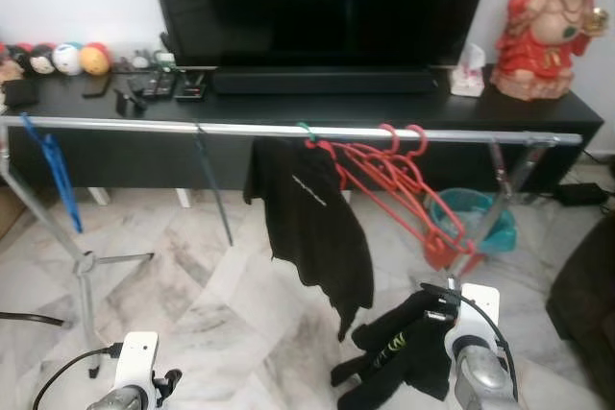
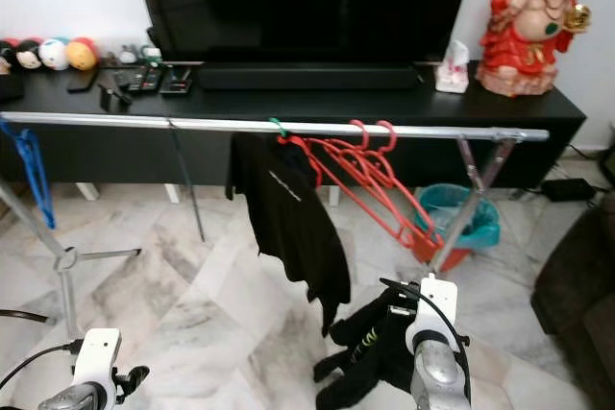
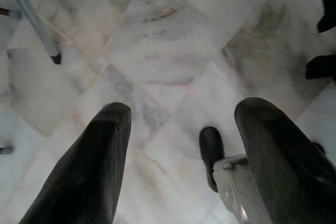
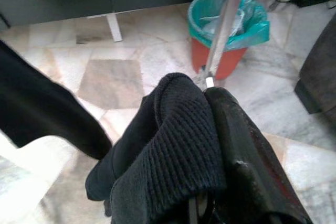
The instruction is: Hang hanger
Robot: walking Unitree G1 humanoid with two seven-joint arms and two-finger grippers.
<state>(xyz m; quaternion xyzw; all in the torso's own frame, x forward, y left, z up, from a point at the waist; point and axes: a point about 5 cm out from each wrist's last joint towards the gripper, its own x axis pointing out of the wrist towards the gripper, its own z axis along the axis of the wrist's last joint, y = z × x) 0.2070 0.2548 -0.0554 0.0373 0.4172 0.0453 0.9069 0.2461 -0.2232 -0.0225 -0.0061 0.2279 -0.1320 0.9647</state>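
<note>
A silver clothes rail (image 1: 288, 129) runs horizontally across the middle of the head views, carried on crossed metal legs at each end. Along it, from left to right, hang one blue hanger (image 1: 53, 165) near the left edge, one thin dark hanger (image 1: 213, 184) left of centre, one black T-shirt (image 1: 312, 223) at centre on a green-hooked hanger (image 1: 306, 129), and a bunch of red hangers (image 1: 399, 184) just right of the shirt; two red hooks are visible on the rail, though the exact number of red hangers cannot be told.

The right gripper (image 1: 434, 306), in the lower right of the head views, is clamped on a second black garment (image 1: 399, 348) that droops from it toward the marble floor (image 1: 192, 285). In the right wrist view one black finger (image 4: 247, 156) presses against the bunched knit cloth (image 4: 168, 150). Whether a hanger is inside this garment cannot be told.

The left gripper (image 3: 181, 156) hangs low at the lower left of the head views; in the left wrist view its two fingers (image 3: 94, 166) stand spread apart with nothing between them, above bare floor.

One orange bin lined with a teal bag (image 1: 471, 223) stands on the floor behind the right rail leg. At the upper part of the frame, a black TV bench (image 1: 404, 108) bears one large dark television (image 1: 322, 2), one red figurine (image 1: 543, 26) at the upper right, and a row of small coloured balls (image 1: 58, 58) at the upper left.
</note>
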